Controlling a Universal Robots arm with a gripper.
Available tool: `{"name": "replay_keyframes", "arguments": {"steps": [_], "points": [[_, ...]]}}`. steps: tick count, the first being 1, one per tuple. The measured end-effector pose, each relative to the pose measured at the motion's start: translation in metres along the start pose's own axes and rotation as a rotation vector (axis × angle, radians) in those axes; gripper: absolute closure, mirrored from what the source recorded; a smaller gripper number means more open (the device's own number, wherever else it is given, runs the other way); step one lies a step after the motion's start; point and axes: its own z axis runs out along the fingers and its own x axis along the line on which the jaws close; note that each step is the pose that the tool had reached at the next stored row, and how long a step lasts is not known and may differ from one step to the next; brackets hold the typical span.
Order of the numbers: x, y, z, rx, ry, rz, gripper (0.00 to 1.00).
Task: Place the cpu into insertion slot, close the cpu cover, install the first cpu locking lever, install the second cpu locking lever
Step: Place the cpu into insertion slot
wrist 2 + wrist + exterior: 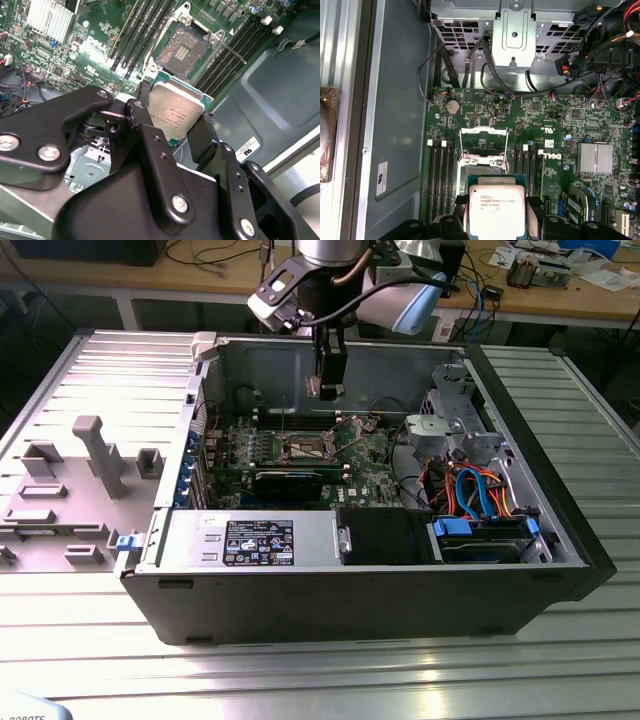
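Note:
My gripper [327, 390] hangs inside the open computer case, above the green motherboard, shut on the cpu [175, 112]. The cpu [496, 210] is a flat square chip with a dull silver top, pinched by its edges between the black fingers [142, 120]. The insertion slot [182, 46] lies uncovered below and just ahead of the chip, its dark centre showing; in the exterior view the insertion slot [303, 447] sits mid-board. The cpu cover [483, 146], a thin silvery frame, stands swung up beyond the socket. A thin locking lever [227, 47] runs beside the socket.
Black memory slots [440, 172] flank the socket on both sides. A finned heatsink [595, 159] and a long black expansion card [290, 480] sit on the board. A drive cage with cables [455, 430] and the case walls [250, 365] hem in the arm.

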Motion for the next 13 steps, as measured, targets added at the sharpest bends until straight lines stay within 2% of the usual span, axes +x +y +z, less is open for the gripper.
{"name": "replay_keyframes", "arguments": {"steps": [2,4,13], "points": [[0.0016,-0.0006,0.0071,0.0035,-0.0002,0.004,0.46],[0.0020,-0.0013,0.0133,0.0037,-0.0003,0.004,0.46],[0.0037,-0.0022,0.0276,0.0015,-0.0015,0.036,0.46]]}}
